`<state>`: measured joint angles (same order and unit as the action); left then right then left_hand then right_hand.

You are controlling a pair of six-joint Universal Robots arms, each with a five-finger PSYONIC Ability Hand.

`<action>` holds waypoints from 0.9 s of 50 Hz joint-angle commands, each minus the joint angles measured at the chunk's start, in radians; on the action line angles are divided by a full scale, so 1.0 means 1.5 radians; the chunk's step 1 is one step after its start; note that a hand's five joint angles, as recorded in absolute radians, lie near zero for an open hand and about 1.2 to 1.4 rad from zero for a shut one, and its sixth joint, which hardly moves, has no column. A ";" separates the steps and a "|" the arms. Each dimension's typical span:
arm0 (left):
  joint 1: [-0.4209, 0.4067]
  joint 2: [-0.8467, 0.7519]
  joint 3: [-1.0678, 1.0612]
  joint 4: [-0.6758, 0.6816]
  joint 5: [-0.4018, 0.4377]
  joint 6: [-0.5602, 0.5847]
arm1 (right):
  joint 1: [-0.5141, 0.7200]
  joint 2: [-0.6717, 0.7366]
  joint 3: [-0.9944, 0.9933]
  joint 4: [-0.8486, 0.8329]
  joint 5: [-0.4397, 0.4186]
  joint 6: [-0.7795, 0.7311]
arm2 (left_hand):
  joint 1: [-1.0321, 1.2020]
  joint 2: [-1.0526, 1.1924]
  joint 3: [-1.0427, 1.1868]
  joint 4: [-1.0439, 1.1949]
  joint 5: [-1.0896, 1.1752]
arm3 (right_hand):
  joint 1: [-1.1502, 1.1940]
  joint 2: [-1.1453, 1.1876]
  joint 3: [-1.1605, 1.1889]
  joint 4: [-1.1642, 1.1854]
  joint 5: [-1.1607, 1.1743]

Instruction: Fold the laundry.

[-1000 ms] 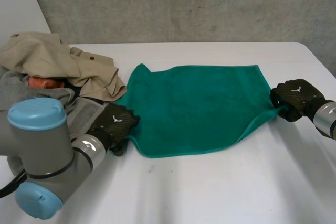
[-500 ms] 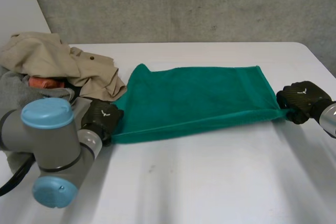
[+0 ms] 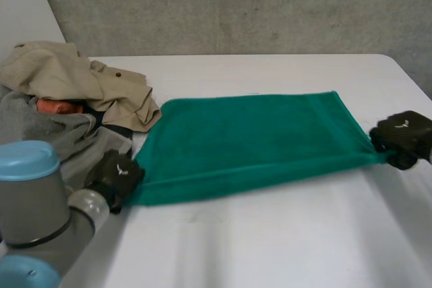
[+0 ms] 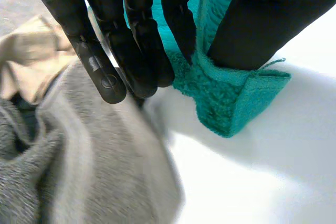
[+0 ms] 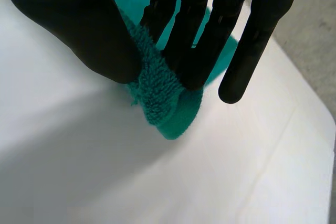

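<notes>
— Across the middle of the table (image 3: pixel 270 247), we see the green towel (image 3: pixel 250 139) stretched taut from side to side.

— And the hands?

— We see the left hand (image 3: pixel 116 175) pinching the towel's near left corner between thumb and fingers. The right hand (image 3: pixel 403 138) pinches its near right corner likewise, by the table's right edge. A clothes pile (image 3: pixel 67 92) sits at the table's far left corner.

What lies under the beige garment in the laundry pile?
A grey garment and a bit of orange cloth poke out beneath the beige garment. How far they reach underneath is covered.
</notes>
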<state>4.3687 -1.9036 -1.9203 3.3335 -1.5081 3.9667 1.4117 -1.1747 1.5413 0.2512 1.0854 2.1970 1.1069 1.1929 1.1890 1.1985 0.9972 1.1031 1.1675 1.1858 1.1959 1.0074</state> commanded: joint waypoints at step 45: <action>-0.036 -0.157 0.705 0.051 0.004 -0.071 | 0.069 -0.046 -0.265 -0.423 0.065 0.336 | 0.193 0.136 0.138 0.132 0.150 | 0.195 0.152 0.140 0.134 0.143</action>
<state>4.3165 -2.1537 -0.7229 3.4923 -1.5250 3.8639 1.4948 -1.2480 1.0696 -0.4308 1.2139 2.7716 1.1061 1.1969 1.1913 1.2033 1.0091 1.1031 1.1675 1.1907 1.1974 1.0216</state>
